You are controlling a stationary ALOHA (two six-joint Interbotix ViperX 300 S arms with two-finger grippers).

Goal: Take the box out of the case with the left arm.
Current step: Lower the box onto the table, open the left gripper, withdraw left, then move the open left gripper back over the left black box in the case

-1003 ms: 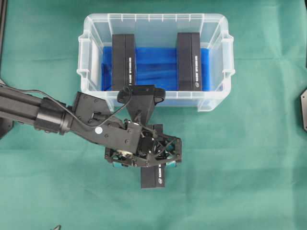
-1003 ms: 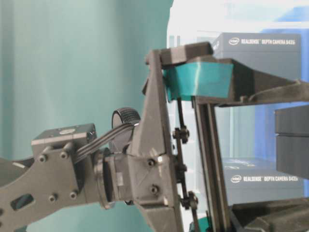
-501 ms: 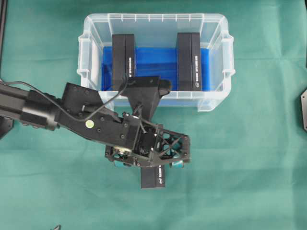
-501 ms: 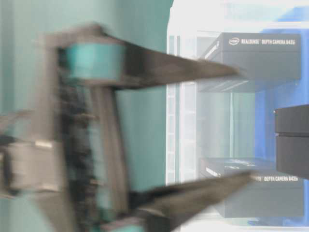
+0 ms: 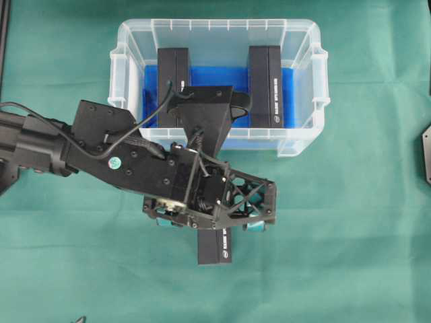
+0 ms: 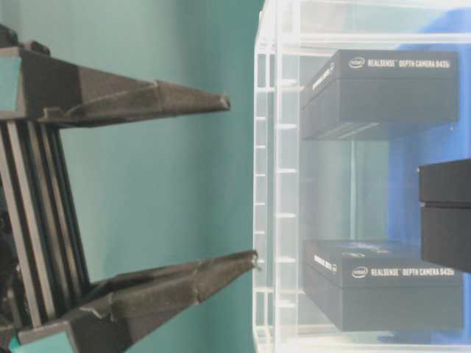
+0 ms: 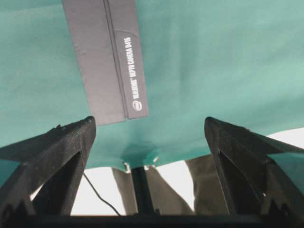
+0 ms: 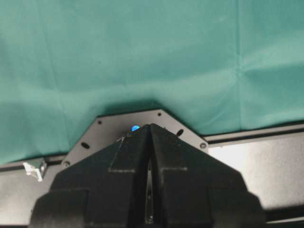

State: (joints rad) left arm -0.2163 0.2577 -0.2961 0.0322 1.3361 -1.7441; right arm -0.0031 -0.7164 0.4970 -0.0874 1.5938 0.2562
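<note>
Case: the large clear plastic rectangular bin (image 5: 219, 37) with a ribbed rim and a bright blue sheet (image 5: 219, 91) lining its bottom stands at the far middle of the tabletop (image 5: 350, 235), which is covered with a green cloth.
Boxes in the case: two flat black cardboard boxes stand inside, one at the left (image 5: 174, 70) and one at the right (image 5: 264, 84), well apart, with blue sheet showing between them. The table-level view shows white printing on both through the clear wall (image 6: 276, 184).
Box outside the case: a third black rectangular box with white lettering (image 5: 215, 245) lies flat on the green cloth on the near side of the case, apart from its wall. In the overhead view its far end is hidden under the pincer.
Left arm: the black robot arm (image 5: 81, 151) reaches in from the left edge; its wrist camera housing overlaps the near wall of the case in the overhead view.
Left pincer: the left pincer (image 5: 207, 225) hangs above the box on the cloth, jaws spread wide. In the wrist view both black fingers (image 7: 57, 142) are clear of the box (image 7: 107, 52), which lies on the cloth beyond them, nothing pinched.
Teal pads: teal finger pads (image 5: 252, 227) show at the pincer's near edge.
Right pincer: the right pincer (image 8: 149, 142) is seen only in its own wrist view, its two black fingers pressed together above the green cloth and a dark plate (image 8: 102, 128).
</note>
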